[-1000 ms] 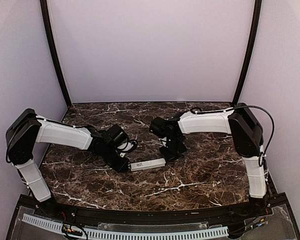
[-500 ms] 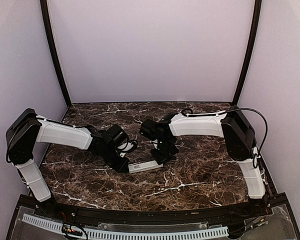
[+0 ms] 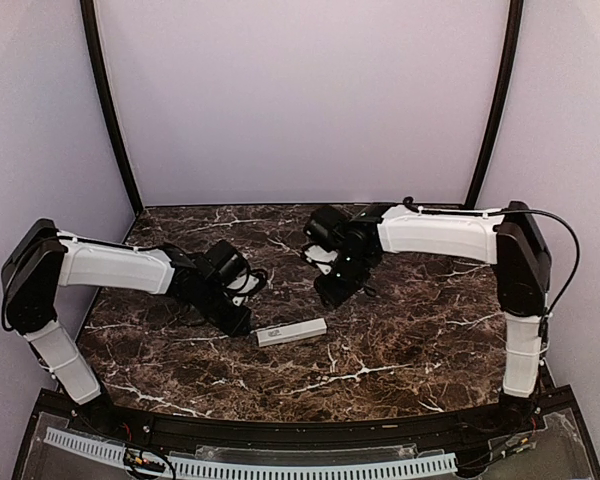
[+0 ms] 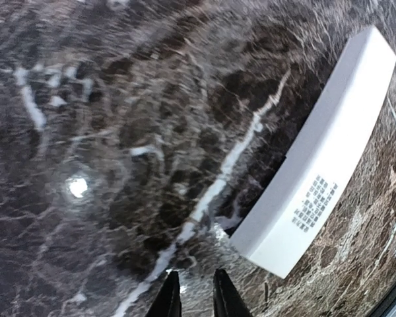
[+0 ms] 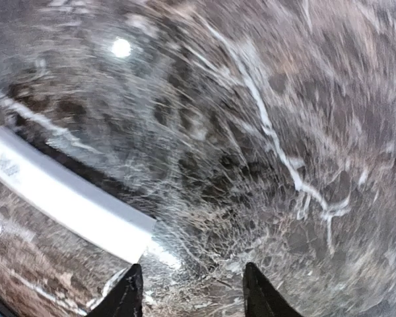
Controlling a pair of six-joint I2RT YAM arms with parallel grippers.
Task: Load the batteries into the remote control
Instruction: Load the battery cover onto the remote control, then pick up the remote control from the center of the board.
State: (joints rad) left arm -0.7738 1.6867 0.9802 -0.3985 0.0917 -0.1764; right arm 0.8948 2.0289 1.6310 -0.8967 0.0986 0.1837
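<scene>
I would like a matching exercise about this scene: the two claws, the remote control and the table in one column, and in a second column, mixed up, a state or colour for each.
Column one
1. left claw
2. right claw
3. remote control
4. table

Column two
A. dark marble with white veins
B. fingers apart, empty
C. white, lying flat, held by no claw
D. fingers almost together, empty

Pairs: 1-D, 2-B, 3-C, 4-A
</scene>
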